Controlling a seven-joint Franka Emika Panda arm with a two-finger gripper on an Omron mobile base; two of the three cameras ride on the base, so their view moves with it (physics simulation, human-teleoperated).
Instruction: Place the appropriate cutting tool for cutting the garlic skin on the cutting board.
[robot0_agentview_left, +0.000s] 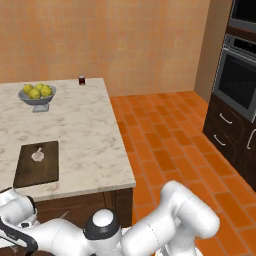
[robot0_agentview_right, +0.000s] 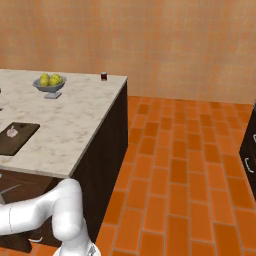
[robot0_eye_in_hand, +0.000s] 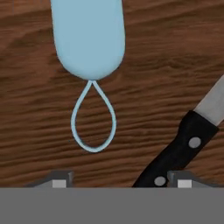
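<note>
While low, gripper (robot0_eye_in_hand: 118, 180) over knife handle (robot0_eye_in_hand: 175, 153).

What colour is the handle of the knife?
Black, with small silver rivets; the knife handle shows best in the hand view, beside the light-blue peeler.

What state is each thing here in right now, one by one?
Knife: lying flat on a brown wood surface, not held.
Peeler: lying flat beside the knife, loop end toward the camera.
Garlic: resting on the board.
Board: flat on the counter, no knife on it.
Bowl: upright, holding yellow-green fruit.
Gripper: open, tips low over the wood.
</note>
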